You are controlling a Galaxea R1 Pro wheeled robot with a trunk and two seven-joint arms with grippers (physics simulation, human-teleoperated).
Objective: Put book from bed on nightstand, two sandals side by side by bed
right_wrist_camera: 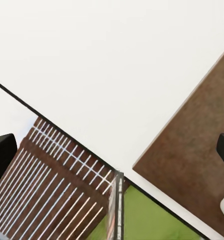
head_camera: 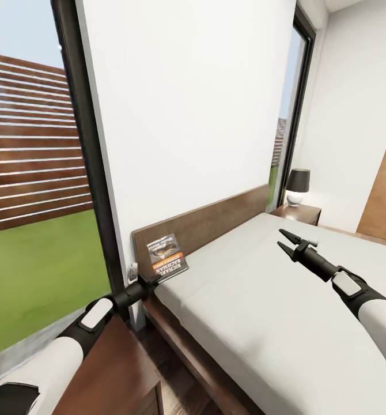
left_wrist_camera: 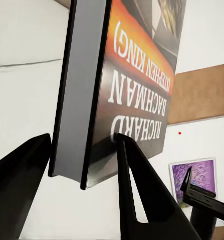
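The book is in your left gripper, lifted clear of the bed near the headboard corner, standing roughly upright with its cover toward you. In the left wrist view the two dark fingers sit on either side of the book's lower edge, one against the cover and one at the back, clamped on it (the printed name reads upside down from there, and the top of the cover runs out of the picture).

Nearest you, at the lower left of the head view, the nightstand lies under your left forearm; only part of its brown top and one front corner show, the rest cut off by the arm and the picture edge. Beyond it, the bed's dark frame and off-white mattress stretch away to the right, the far side running out of view.

Your right gripper hovers over the mattress, well apart from the book, its fingers spread and holding nothing. Its wrist view gives you just the finger edges at the borders, plus white wall, a brown panel and the slatted fence.

Farther off, the headboard runs along the white wall. At the far end stands a second nightstand, partly hidden by the mattress, with a black-shaded lamp on it.
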